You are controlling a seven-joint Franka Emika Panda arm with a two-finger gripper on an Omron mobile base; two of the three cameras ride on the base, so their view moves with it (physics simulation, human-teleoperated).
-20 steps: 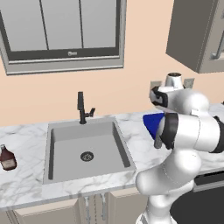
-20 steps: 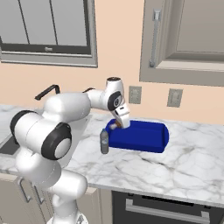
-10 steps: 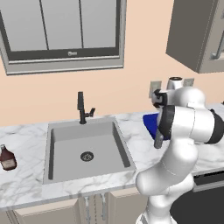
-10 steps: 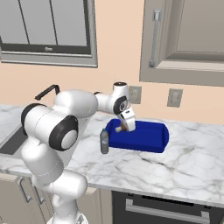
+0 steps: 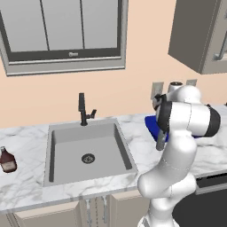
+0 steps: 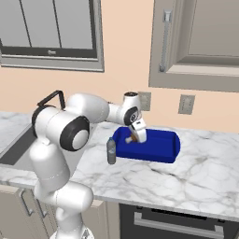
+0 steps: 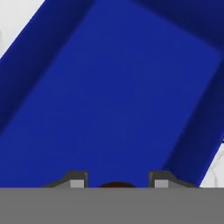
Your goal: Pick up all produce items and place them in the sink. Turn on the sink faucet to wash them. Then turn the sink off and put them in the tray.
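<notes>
The mushroom looks light and soft, easily bruised, best pinched gently across its cap. It sits between the fingers, which stand partly apart and seem clamped on it, held over the tray whose blue floor lies just beyond the gripper.

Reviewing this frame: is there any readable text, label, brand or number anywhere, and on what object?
None can be read.
Brown bottle left of the sink: pale label, too small to read.
Window frame: small light mark on the lower rail, blurred, unreadable.
Blue tray, grey shaker, black faucet: no markings seen.
</notes>
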